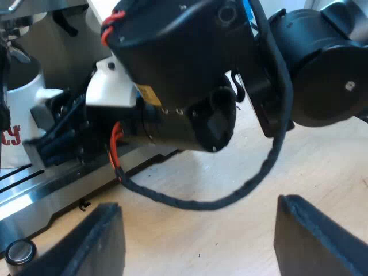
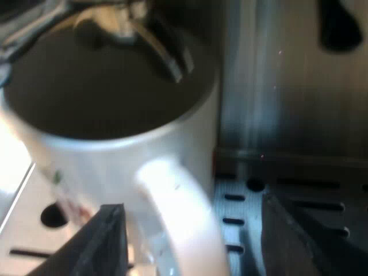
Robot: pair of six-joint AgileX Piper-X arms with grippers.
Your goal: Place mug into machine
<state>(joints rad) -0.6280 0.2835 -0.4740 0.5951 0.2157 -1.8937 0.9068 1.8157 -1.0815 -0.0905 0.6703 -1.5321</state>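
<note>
**A:** Where is the mug?

**B:** The mug (image 2: 115, 155) stands upright on the slotted drip tray (image 2: 287, 195) of the machine (image 2: 276, 86), its mouth right under the metal spout (image 2: 138, 34). I judge the placing as good as done.

**A:** And the right tool?

**B:** The right tool (image 2: 190, 213) straddles the mug's handle (image 2: 167, 178). Its fingers (image 2: 109, 241) stand apart, with a gap showing beside the handle on at least one side. I read it as open and gripping nothing.

**A:** So the step in hand is clearing out?

**B:** That's my reading. To do it well, hold the fingers wide and draw back straight along the line of the handle, level, with no twist. A sideways drift could let a finger catch the handle loop and turn the mug, or drag it out from under the spout. No lifting until the fingertips are past the handle.

**A:** The left tool?

**B:** The left tool (image 1: 198, 221) hangs over the wooden counter (image 1: 322, 172) near the tray's edge, wide open, with nothing between its fingers. It is apart from the mug. Best leave it there, out of the right arm's path.
</note>
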